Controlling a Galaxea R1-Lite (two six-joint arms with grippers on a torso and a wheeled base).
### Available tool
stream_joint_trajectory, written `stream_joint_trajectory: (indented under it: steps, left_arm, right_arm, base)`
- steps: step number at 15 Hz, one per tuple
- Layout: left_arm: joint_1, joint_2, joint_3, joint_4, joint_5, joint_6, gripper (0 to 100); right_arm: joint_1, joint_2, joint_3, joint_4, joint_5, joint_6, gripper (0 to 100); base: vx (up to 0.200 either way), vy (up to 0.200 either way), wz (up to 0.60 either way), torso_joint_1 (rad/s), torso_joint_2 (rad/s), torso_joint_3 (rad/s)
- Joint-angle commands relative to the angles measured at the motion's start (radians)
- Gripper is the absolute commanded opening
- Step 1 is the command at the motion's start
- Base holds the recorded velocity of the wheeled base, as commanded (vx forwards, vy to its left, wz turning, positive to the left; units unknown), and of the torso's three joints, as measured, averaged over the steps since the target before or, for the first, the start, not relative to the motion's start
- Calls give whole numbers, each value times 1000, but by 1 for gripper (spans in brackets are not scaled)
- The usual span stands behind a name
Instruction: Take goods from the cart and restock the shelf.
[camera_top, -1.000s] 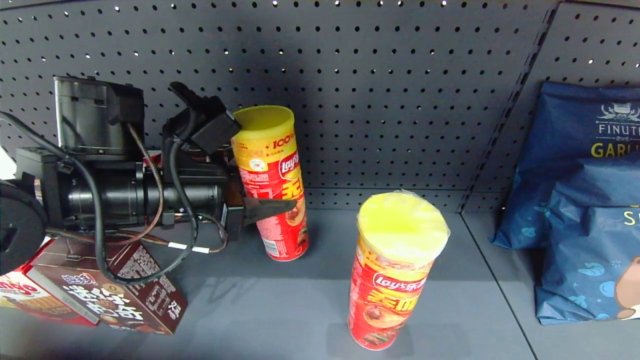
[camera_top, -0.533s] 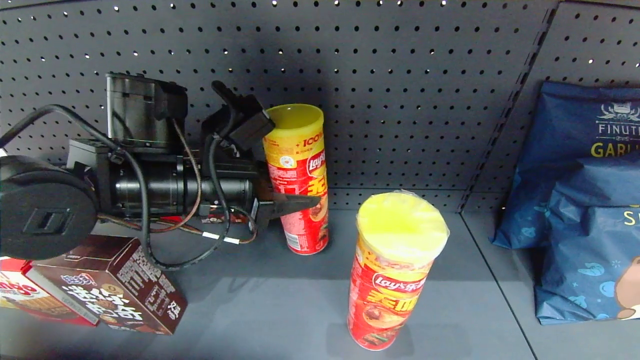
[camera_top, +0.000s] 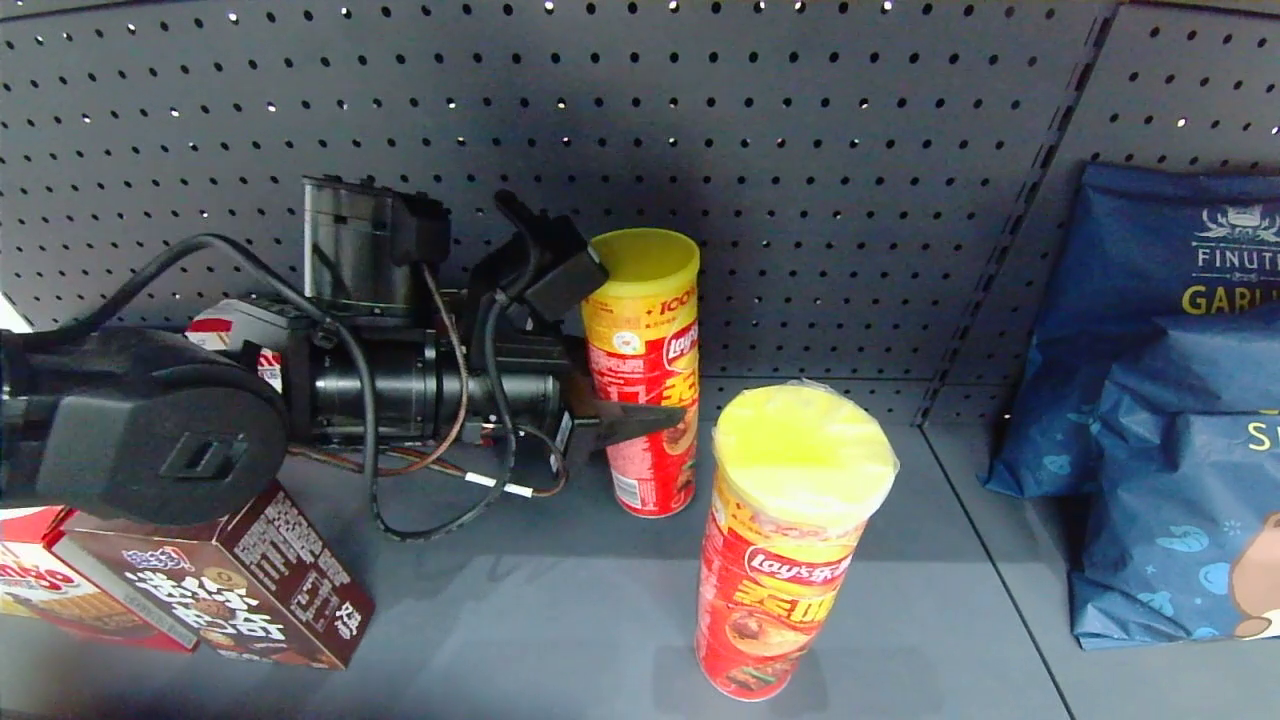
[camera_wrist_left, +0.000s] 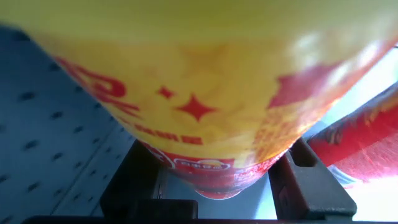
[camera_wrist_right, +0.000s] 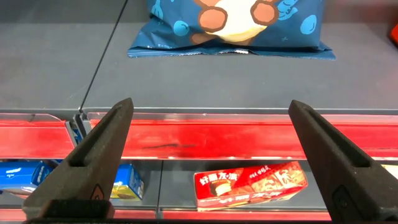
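The upright red-and-yellow cylindrical crisp can (camera_top: 640, 300) is being clenched from its left by the left gripper (camera_top: 648, 415), far on the grey shelf (camera_top: 520, 600), just far-left of a matching sealed can (camera_top: 790, 540); the right gripper (camera_wrist_right: 217, 155) is being observed spread wide.

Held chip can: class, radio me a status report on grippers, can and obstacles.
Left gripper shut on held can, upright by pegboard. Right gripper open, empty. Second can stands close, forward-right, apart.
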Motion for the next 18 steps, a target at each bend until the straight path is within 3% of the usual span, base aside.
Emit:
stream_joint_trajectory:
  steps: [1,6,18]
  left_arm:
    - [-16,56,-23,-6,0,-1,0]
    - [-33,127,-115,-6,-3,-4,0]
    - [-34,176,-150,-5,3,-4,0]
  right_arm:
    - [0,2,0,0,1,-1,100]
    - [0,2,0,0,1,-1,100]
    - [0,2,0,0,1,-1,100]
  base:
    - [0,0,0,0,0,0]
    - [0,0,0,0,0,0]
    - [0,0,0,0,0,0]
